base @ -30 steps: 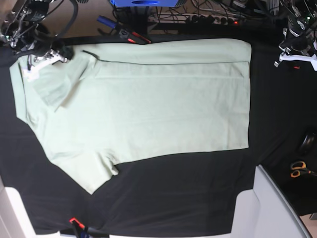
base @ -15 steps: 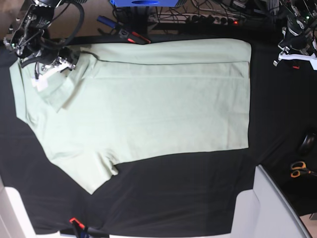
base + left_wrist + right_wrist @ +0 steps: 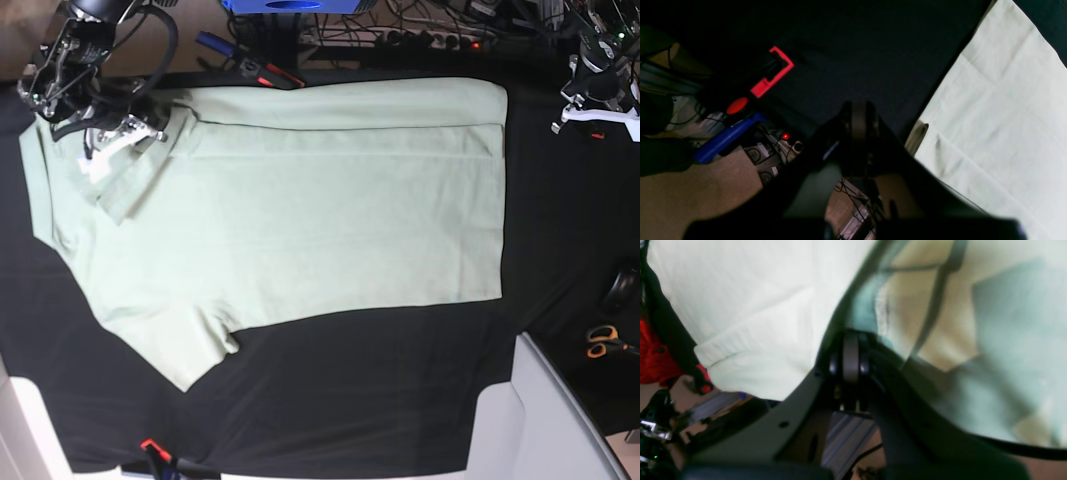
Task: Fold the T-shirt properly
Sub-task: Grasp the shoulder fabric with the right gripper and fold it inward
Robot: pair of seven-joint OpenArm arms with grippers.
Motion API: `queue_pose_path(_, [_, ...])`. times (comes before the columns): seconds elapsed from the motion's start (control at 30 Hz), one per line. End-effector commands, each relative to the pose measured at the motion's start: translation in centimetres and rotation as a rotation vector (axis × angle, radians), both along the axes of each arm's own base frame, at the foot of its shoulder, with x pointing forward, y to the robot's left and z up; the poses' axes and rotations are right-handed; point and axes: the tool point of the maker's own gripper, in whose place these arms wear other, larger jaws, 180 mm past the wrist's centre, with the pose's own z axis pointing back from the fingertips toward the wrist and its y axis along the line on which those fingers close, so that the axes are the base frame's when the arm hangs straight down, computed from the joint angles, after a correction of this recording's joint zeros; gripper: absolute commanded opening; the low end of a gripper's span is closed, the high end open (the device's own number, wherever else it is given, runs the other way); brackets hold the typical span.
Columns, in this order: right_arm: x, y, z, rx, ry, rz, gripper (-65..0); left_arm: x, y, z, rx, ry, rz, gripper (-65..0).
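The pale mint-green T-shirt (image 3: 300,220) lies spread on the black tablecloth (image 3: 360,400), its far long edge folded over in a band. My right gripper (image 3: 115,148) is at the shirt's far left corner, shut on the sleeve fabric and holding it up off the cloth. In the right wrist view the closed right gripper (image 3: 850,353) has shirt fabric (image 3: 750,306) draped on both sides. My left gripper (image 3: 598,108) hovers at the far right, clear of the shirt. In the left wrist view that left gripper (image 3: 858,116) is shut on nothing above black cloth, beside the shirt's edge (image 3: 1000,100).
Orange-handled scissors (image 3: 603,341) lie at the right edge. A grey-white panel (image 3: 555,420) stands at the front right corner. Red clamps (image 3: 771,71) grip the cloth's far edge, near a blue tool (image 3: 726,136) and cables with a power strip (image 3: 430,38).
My right gripper has moved rightward over the shirt, carrying the sleeve fabric with it, so the folded flap has shifted right. The left arm has barely moved.
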Motion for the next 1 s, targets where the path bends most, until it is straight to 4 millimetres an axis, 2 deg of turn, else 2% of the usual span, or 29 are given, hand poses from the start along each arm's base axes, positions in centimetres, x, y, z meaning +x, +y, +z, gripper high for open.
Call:
queue_pose_path(0.0, [0.6, -0.2, 0.4, 0.001, -0.023, -0.001, -64.9, 0.5, 0.5, 1.1, 0.030, -0.028, -0.011, -65.0])
queue_pose_path(0.2, [1.8, 1.7, 0.8, 0.015, -0.046, 0.073, -64.9, 0.7, 0.5, 1.2, 0.030, -0.032, -0.011, -65.0])
queue_pose_path(0.53, [4.0, 2.6, 0.8, 0.054, -0.063, 0.074, -64.9, 0.7, 0.5, 1.1, 0.030, -0.031, -0.009, -65.0])
queue_pose_path(0.97, [8.0, 2.7, 2.5, 0.053, -0.137, 0.081, -64.9, 0.6, 0.6, 1.1, 0.029, -0.030, -0.008, -65.0])
